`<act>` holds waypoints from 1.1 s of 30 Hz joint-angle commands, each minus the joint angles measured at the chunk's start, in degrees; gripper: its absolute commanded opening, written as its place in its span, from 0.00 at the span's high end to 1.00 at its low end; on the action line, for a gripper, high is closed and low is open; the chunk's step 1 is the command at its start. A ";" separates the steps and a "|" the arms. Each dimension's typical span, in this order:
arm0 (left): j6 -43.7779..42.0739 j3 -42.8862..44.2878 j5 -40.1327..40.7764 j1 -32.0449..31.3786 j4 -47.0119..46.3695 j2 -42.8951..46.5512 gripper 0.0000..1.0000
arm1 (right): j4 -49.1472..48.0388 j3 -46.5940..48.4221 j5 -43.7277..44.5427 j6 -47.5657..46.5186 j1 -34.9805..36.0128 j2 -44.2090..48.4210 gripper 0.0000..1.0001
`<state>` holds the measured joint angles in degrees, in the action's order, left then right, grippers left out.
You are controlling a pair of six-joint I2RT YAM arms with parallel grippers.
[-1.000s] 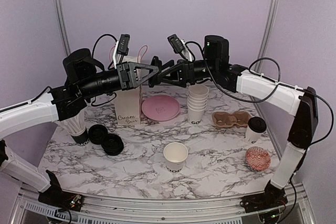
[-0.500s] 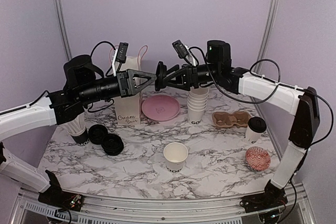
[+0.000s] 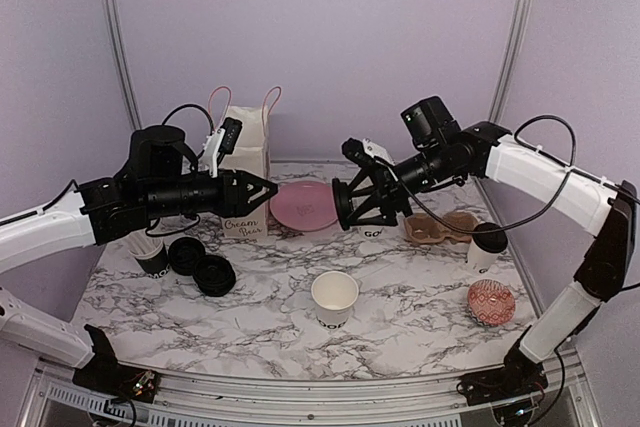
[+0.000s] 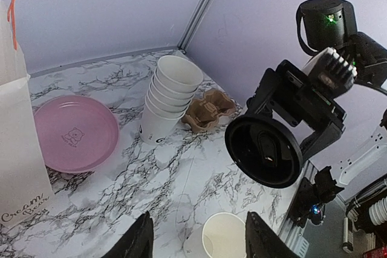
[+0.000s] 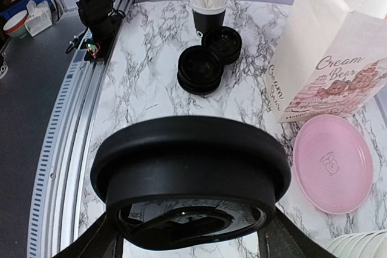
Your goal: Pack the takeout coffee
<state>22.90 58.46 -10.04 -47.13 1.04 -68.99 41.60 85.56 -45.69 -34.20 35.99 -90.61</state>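
Two arms are stretched nearly level above the worktop [image 3: 420, 317], tips turned toward each other with a gap between. A black lid [image 4: 264, 151] is gripped on edge in the right claw [image 3: 349, 205]. The left claw [image 3: 268, 187] is spread part open and empty before the paper bag [image 3: 247, 137]. One lidded coffee cup [image 3: 488, 245] is stood at the right, beside the cardboard carrier [image 3: 440, 226]; an unlidded cup [image 3: 334, 297] is set near the front centre.
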 commanded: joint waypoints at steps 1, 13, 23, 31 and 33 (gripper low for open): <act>-2.45 2.43 -0.13 0.19 1.20 -1.62 0.48 | 13.28 -0.89 11.53 -12.52 5.07 -0.09 0.34; -3.42 2.25 -1.81 0.19 0.64 -2.42 0.48 | 21.01 1.51 17.56 -15.68 10.53 -6.47 0.34; -4.20 1.14 -1.64 0.16 0.06 -2.80 0.48 | 21.61 3.12 18.21 -15.29 11.62 -9.42 0.34; -4.97 0.72 -1.69 0.12 -0.04 -3.25 0.48 | 22.61 5.41 19.38 -14.45 11.80 -10.50 0.34; -5.26 0.57 -1.65 0.13 -0.05 -3.35 0.48 | 23.01 6.08 19.87 -14.20 12.34 -11.09 0.34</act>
<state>18.92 59.75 -11.07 -47.13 1.72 -71.50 63.09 88.49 -26.85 -48.66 47.09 -100.66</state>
